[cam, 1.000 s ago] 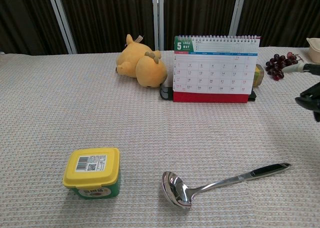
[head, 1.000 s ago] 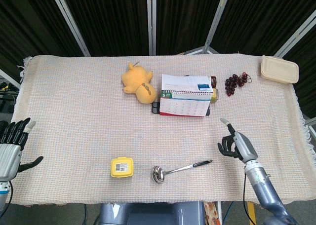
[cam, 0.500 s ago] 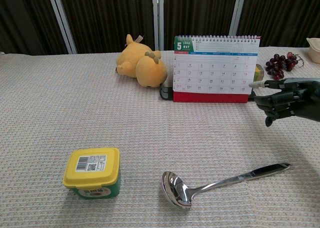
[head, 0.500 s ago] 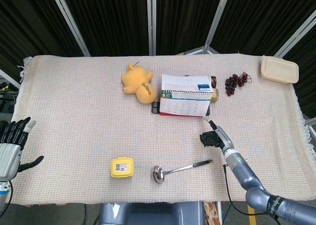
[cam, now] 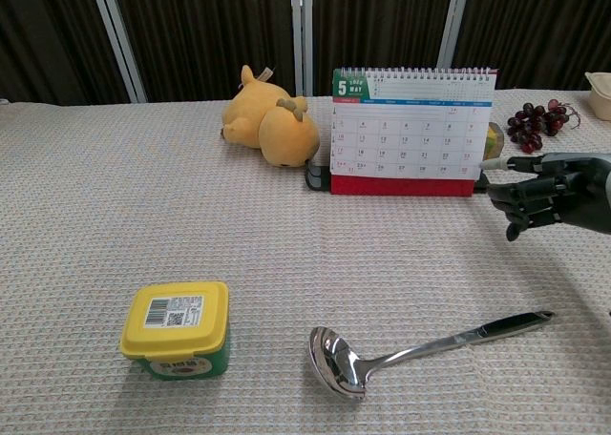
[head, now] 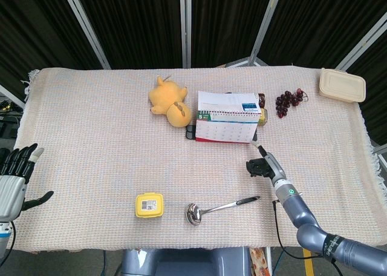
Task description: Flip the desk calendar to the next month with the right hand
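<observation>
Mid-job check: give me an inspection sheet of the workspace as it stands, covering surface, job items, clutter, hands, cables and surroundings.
Surface: table under a pale woven cloth, lying flat.
Job's things: desk calendar upright at centre back, front page showing 5; not yet flipped.
Clutter: yellow plush toy left of the calendar; grapes and beige lidded box to its right; yellow-lidded tub and metal ladle near the front edge.
Hands: right hand low by the calendar's right end, one finger pointing at it, the rest curled, holding nothing; left hand at the table's left edge, fingers apart.
Cables: black cable along the right arm, at the table's front edge.
Surroundings: dark curtains with metal poles behind.
</observation>
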